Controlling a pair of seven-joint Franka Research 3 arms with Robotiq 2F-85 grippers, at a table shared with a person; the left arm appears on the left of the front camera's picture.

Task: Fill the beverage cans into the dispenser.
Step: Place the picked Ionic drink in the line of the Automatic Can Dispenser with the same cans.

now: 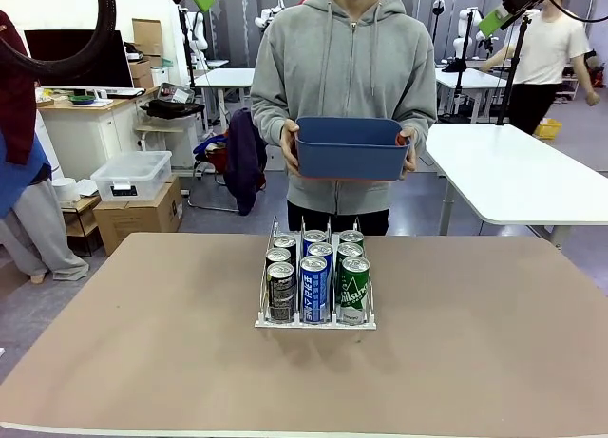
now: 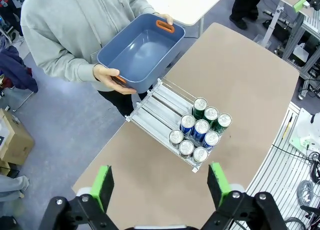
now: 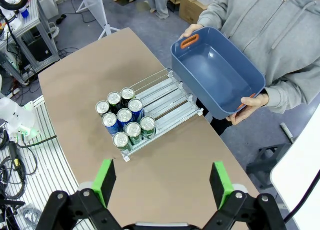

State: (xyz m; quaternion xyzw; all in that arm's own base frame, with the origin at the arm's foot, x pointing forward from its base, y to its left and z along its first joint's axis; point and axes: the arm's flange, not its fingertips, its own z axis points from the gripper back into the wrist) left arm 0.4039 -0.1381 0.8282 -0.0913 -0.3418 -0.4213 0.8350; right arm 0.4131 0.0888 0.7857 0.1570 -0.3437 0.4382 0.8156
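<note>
Brown tabletop (image 1: pixel 142 362) spans the scene. At its far edge a person holds a dark blue tub (image 1: pixel 351 148), which looks empty. The silver dispenser (image 2: pixel 155 110) stands mid-table, with nine beverage cans (image 1: pixel 314 272) packed three per lane at its near end. The cans are likely rigid, smooth and slippery, best pinched across the middle of the body. The left gripper (image 2: pixel 162 182) and the right gripper (image 3: pixel 162 180) hang high above, fingers spread wide, holding nothing.
</note>
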